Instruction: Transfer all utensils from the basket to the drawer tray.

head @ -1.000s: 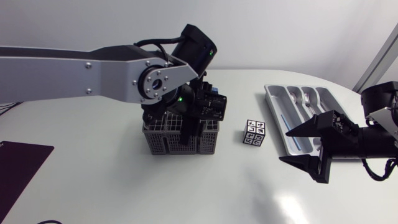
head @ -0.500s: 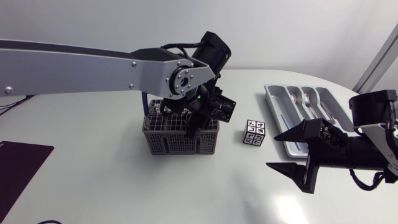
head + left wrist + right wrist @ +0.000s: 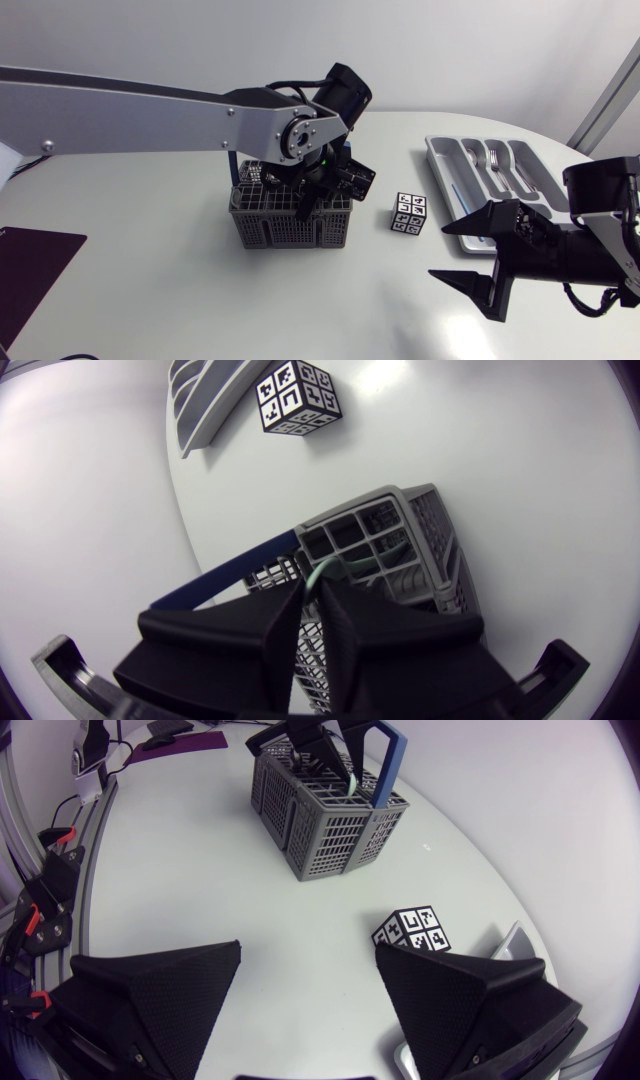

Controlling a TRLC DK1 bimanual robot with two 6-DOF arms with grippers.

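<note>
A grey wire basket [image 3: 290,224] with a blue handle [image 3: 228,573] stands mid-table. My left gripper [image 3: 307,204] reaches down into it from above. In the left wrist view its fingers press from both sides on a thin green utensil handle [image 3: 322,568] standing in a basket [image 3: 402,548] cell, so my left gripper [image 3: 312,596] is shut on it. The right wrist view shows the same green handle [image 3: 352,786] between those fingers. The grey drawer tray [image 3: 444,160] holds forks [image 3: 492,160] at the right. My right gripper [image 3: 440,250] hovers open and empty in front of the tray.
A black-and-white patterned cube [image 3: 409,213] sits between basket and tray, also seen as the cube [image 3: 412,932] ahead of my right gripper [image 3: 308,956]. A dark purple mat [image 3: 30,270] lies at the table's front left edge.
My left gripper's fingers have closed onto the green handle inside the basket, and its wrist turned a little. The right arm has drifted left and toward the table's front, still open.
</note>
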